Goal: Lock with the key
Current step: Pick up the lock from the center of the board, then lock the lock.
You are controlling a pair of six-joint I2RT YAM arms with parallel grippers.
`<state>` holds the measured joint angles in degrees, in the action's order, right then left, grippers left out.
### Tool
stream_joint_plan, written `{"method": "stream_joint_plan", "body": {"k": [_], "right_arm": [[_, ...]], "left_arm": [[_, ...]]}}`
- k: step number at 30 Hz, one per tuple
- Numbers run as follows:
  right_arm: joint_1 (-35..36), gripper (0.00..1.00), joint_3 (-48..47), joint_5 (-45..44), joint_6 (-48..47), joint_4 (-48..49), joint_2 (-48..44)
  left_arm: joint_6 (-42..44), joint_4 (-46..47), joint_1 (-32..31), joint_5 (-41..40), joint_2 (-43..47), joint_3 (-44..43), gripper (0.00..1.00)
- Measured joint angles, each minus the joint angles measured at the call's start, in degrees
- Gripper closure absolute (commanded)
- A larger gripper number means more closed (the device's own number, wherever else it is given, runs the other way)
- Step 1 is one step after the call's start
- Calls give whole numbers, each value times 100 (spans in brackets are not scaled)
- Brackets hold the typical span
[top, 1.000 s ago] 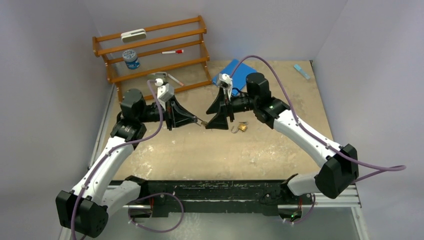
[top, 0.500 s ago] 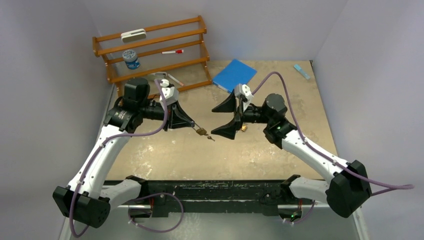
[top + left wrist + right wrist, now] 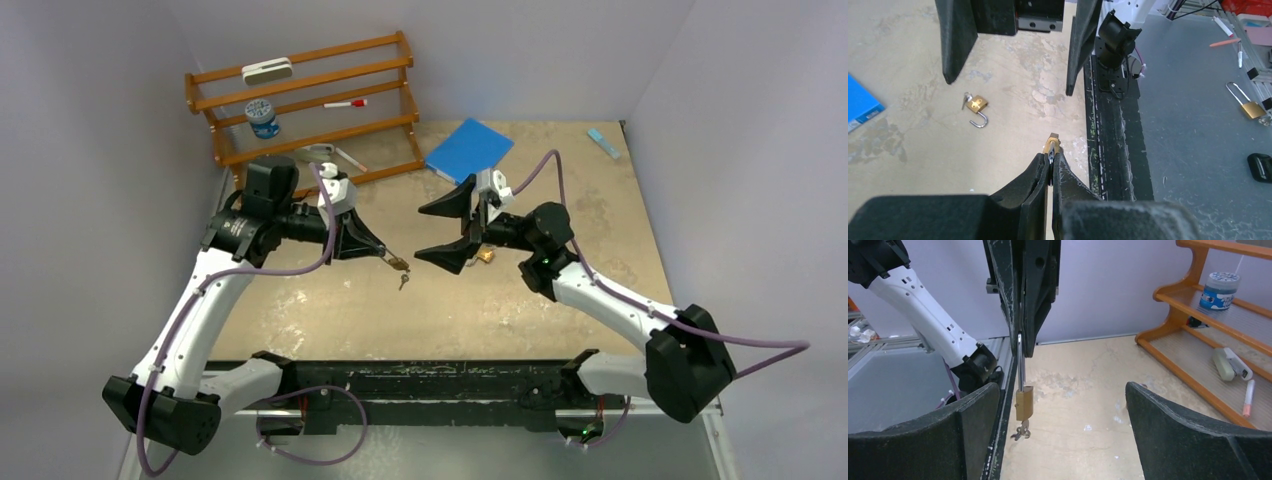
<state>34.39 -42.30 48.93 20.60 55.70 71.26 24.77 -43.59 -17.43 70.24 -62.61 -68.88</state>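
**Left gripper (image 3: 383, 253) pinches padlock (image 3: 398, 264); right gripper (image 3: 428, 232) spread wide**

Top view: padlock hangs between the arms, key (image 3: 403, 282) dangling beneath. Left wrist: padlock clamped at the tips. Right wrist: shackle (image 3: 1019, 362) up, long axis vertical, dead ahead, key lowest.
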Motion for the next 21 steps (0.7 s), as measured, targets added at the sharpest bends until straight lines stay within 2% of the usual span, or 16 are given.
{"method": "stream_joint_plan", "body": {"k": [9,10,13,15,21], "right_arm": [[87,4,417,-315,358,1248,188],[90,4,420,-315,402,1375,245],[120,6,407,-306,516,1738,461],[140,7,374,-299,562,1858,588],[162,7,278,-315,743,2315,809]], "left_arm": [[-210,326,0,-157,-17,-247,100],[-527,610,-4,-297,-11,-232,100],[-2111,2533,-28,-1005,234,321,100],[-2863,3324,-26,-1311,369,592,100],[-4166,4918,-33,-1823,363,599,100]]}}
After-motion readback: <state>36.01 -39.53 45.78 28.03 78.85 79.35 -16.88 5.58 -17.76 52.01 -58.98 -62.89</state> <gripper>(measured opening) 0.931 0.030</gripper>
